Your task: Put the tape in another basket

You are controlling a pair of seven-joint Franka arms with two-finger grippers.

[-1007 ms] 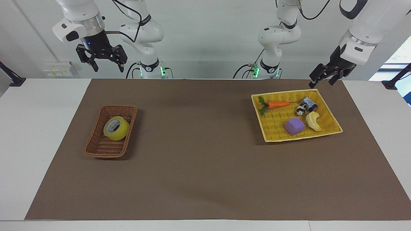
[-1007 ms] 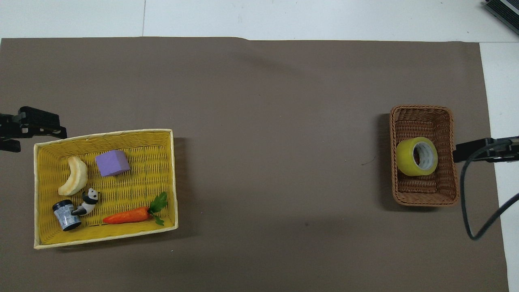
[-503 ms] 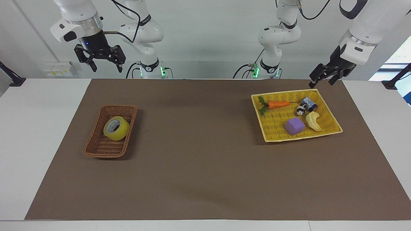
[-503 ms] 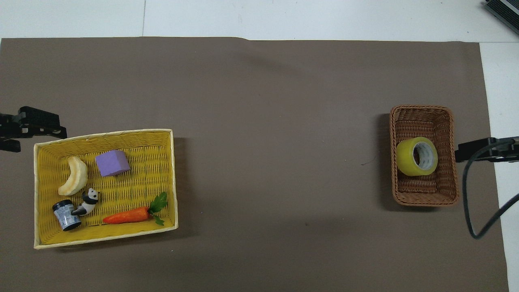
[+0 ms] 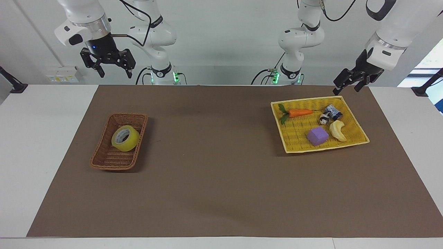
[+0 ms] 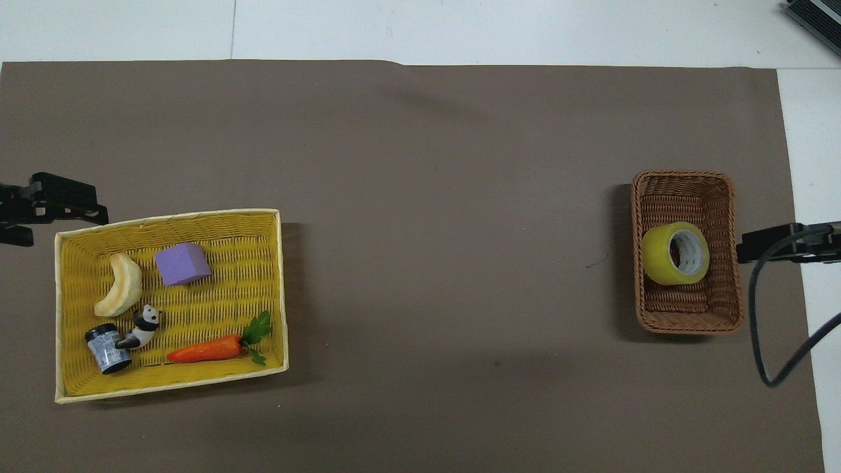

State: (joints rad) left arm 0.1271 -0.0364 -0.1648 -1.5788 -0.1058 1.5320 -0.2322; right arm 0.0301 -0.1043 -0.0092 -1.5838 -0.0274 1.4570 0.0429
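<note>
My right gripper (image 5: pixel 113 71) hangs high with its jaws apart, above the right side of the table, and from overhead only a dark part of it and a cable show, cut by the frame edge. The tape (image 5: pixel 125 138) leans inside the basket (image 5: pixel 104 159), against the wall, hiding part of the floor. My left gripper (image 5: pixel 347 85) waits with jaws apart high above the corner of the yellow tray (image 5: pixel 297 147).

Tape (image 5: pixel 125 138) in the basket (image 5: pixel 104 159)
Yellow roll, tilted against the brown wicker wall, at the right arm's end of the table.
</note>
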